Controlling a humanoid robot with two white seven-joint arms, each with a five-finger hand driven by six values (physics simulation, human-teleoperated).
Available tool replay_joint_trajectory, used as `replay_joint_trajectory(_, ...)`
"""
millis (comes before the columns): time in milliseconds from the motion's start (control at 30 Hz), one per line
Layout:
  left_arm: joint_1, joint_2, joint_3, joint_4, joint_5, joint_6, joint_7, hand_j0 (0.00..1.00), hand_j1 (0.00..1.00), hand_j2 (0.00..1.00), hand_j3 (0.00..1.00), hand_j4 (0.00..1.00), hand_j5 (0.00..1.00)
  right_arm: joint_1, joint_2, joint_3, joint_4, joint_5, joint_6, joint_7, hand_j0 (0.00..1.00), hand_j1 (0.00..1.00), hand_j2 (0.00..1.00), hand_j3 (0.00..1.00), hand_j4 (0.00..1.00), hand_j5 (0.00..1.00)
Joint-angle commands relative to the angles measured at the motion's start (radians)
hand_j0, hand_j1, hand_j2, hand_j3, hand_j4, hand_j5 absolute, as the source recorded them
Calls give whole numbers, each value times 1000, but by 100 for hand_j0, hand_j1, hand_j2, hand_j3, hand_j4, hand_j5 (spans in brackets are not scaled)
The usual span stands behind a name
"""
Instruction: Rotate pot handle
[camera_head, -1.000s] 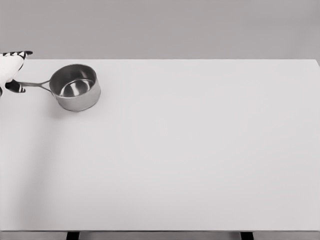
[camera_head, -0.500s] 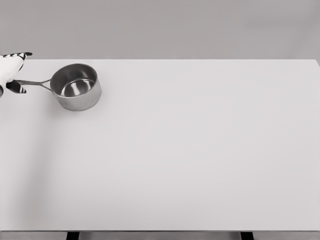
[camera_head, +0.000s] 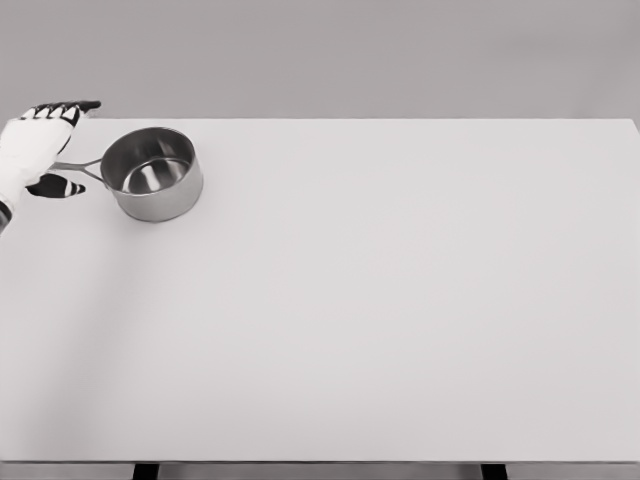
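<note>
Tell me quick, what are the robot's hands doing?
Left hand: fingers spread open over the pot handle, not gripping it.
Right hand: not in view.

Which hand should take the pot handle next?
Left. The left hand is already at the handle of the pot, fingers spread. The right hand is out of view.

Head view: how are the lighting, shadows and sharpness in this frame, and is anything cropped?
Head view: flat, even light on the table; the pot casts only a faint soft shadow and shows a mild sheen inside, no harsh glare; edges slightly soft throughout; the left hand is cropped by the left border, over the handle.
</note>
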Motion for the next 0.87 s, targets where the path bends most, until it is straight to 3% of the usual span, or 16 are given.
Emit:
replay_joint_trajectory(0,6,11,92,-139,8,-98,12,100,100,100,100,100,100,0,0,0,0,0,0,0,100,100,100,100,100,100)
replay_joint_trajectory(100,52,6,164,-206,27,-292,60,100,100,100,100,100,100,0,0,0,0,0,-1,0,100,100,100,100,100,100)
replay_joint_trajectory(167,63,11,184,-209,62,-605,94,100,100,100,100,100,100,0,0,0,0,0,0,0,100,100,100,100,100,100)
replay_joint_trajectory(200,87,12,190,-209,64,-670,94,100,100,100,100,100,100,0,0,0,0,0,-1,0,100,100,100,100,100,100)
replay_joint_trajectory(267,146,12,245,-209,74,-670,91,100,100,100,100,100,100,0,0,0,0,0,-1,0,100,100,100,100,100,100)
replay_joint_trajectory(433,236,12,253,-194,108,-670,83,100,100,100,100,100,100,0,0,0,0,0,0,0,100,100,100,100,100,100)
replay_joint_trajectory(533,256,9,302,-199,113,-670,29,100,100,100,100,100,100,0,0,0,0,0,-1,0,100,100,100,100,100,100)
replay_joint_trajectory(833,272,0,303,-208,113,-670,25,100,100,100,100,100,100,0,0,0,0,0,0,0,100,100,100,100,100,100)
